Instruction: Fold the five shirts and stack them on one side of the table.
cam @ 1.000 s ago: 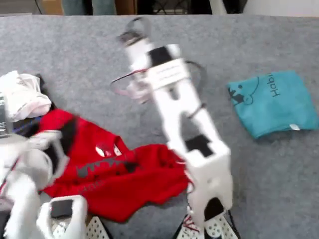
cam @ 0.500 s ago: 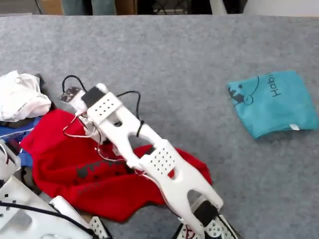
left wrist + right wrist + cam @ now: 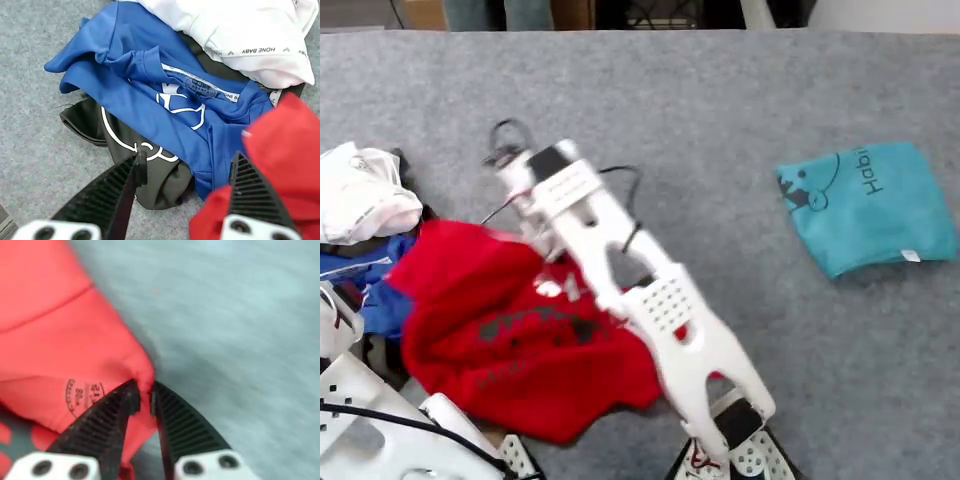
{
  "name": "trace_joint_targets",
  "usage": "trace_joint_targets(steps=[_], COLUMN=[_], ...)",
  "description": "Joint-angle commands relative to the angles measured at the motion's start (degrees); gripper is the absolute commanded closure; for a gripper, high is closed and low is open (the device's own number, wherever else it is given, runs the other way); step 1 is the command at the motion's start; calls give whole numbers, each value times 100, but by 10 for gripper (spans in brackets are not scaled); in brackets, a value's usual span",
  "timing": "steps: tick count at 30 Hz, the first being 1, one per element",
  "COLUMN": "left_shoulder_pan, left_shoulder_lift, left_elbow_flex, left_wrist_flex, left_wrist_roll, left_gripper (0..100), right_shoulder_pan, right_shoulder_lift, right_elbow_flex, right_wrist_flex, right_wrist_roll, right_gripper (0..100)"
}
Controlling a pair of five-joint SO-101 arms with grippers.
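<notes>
Now your right fingers point(image 3: 167, 405) have pinched the red shirt point(image 3: 510, 330) by its far edge. Your left fingers point(image 3: 120, 190) hang spread above it. With one teal shirt point(image 3: 865, 205) folded, this fold has barely begun.

Robotics lab workbench, grey felt-covered table point(image 3: 770, 90), white jointed arm point(image 3: 660, 305) at its edge

Crumpled red shirt point(image 3: 490, 345) lies by blue shirt point(image 3: 375, 300) and white shirt point(image 3: 360, 200); teal shirt point(image 3: 865, 205) folded, apart.
</notes>
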Motion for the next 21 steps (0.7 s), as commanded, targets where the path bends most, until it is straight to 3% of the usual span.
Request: trace_joint_targets(steps=[1,10,15,21], left_shoulder_pan=[470,2422,3495,4207], left_shoulder_lift=[-26,-18,633,2479], left_elbow_flex=[57,365,558,-4], left_wrist_flex=[-105,-527,-844,-1011], left_wrist_roll=[-18,299,378,369], left_gripper=[722,722,722,722], right_shoulder_pan=[888,3323,4633,5125], right_shoulder_lift=[-989,-2826,-3073,-3055], right_elbow_flex=[497,2633,2501,2299], right_wrist_flex=[79,53,-114,-536], right_wrist_roll=[0,756,1055,1064], right_gripper=[985,985,985,985])
